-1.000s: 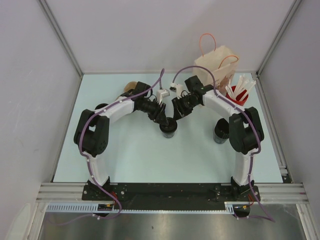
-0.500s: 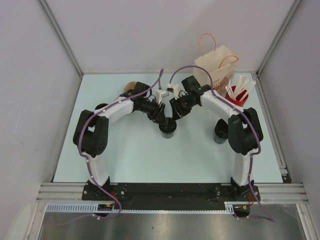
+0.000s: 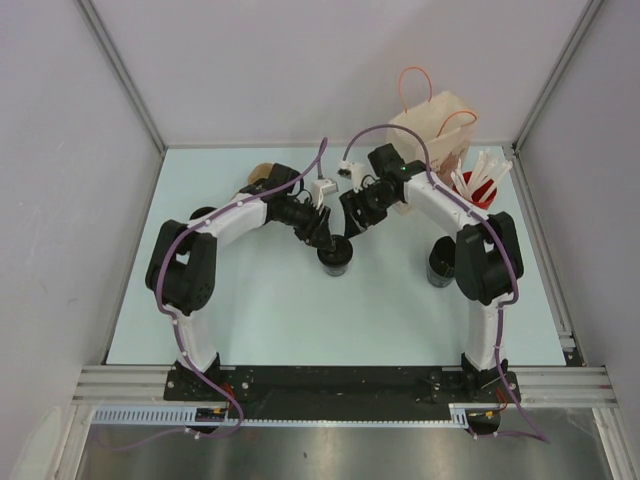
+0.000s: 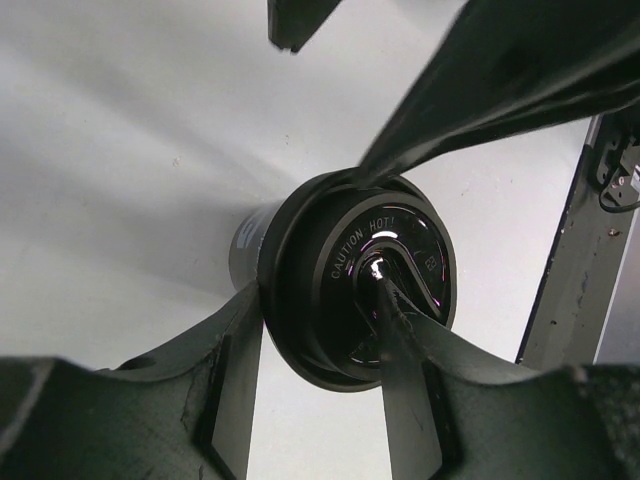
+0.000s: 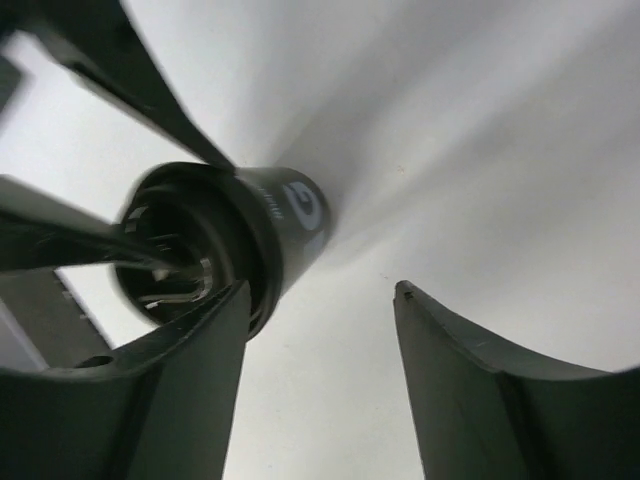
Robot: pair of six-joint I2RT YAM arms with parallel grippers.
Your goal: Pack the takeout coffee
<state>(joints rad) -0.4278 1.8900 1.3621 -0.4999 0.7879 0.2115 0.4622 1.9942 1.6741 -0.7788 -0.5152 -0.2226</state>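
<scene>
Pale tabletop (image 3: 250,300) is bounded by white walls. The coffee (image 3: 336,256) is stood upright on it, axis vertical, well in front and to the left of the bag (image 3: 432,132). The left gripper (image 4: 318,300) is clamped on the lid rim, one finger outside and one on top. The right gripper (image 5: 320,292) is spread apart with nothing held, and the coffee is seen just outside its gap, beside one finger. The bag is judged nearer the right arm.

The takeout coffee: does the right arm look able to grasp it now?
Probably yes, but only at the side wall. The right gripper stands open beside the takeout coffee, whose body is bare. The left gripper pinches the lid rim, one finger across the lid, so the top is taken.
</scene>
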